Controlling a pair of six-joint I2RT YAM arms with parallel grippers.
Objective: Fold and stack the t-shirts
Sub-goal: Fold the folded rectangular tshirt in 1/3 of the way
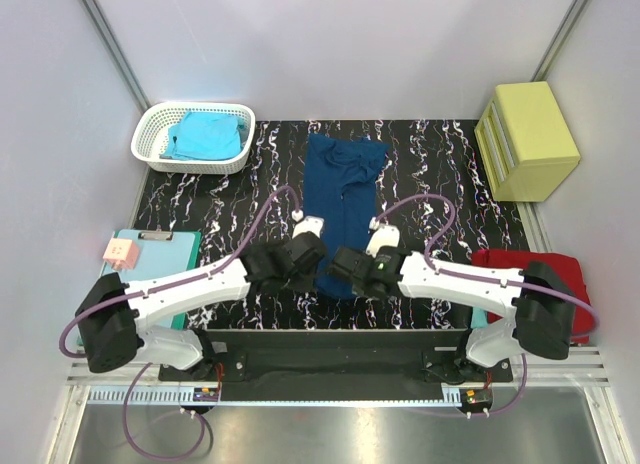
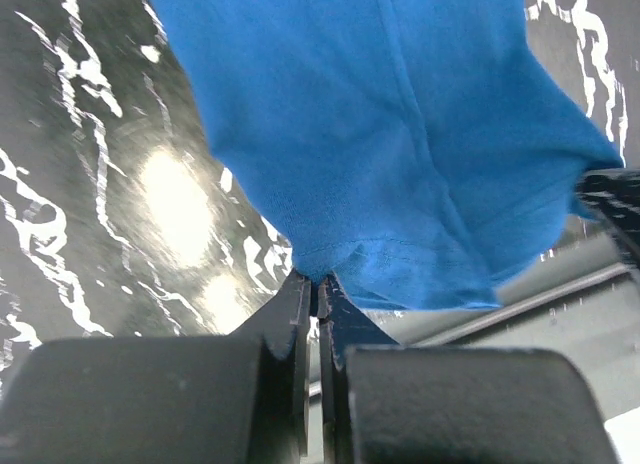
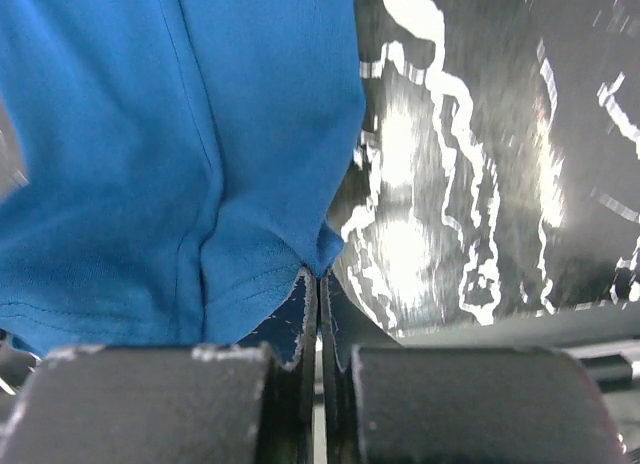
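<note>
The left end effector (image 2: 318, 287) and right end effector (image 3: 318, 277), fully closed, each pinch a hem corner of the navy blue cotton t-shirt (image 1: 343, 189) lying ahead.

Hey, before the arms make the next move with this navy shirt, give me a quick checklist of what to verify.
1. Left jaws shut on navy t-shirt near hem corner: ok.
2. Right jaws shut on the other near corner: ok.
3. Far end lying smooth: not ok, rumpled.
4. How many cloth layers each pinch holds: cannot tell.
5. White basket apart from the shirt: ok.
</note>
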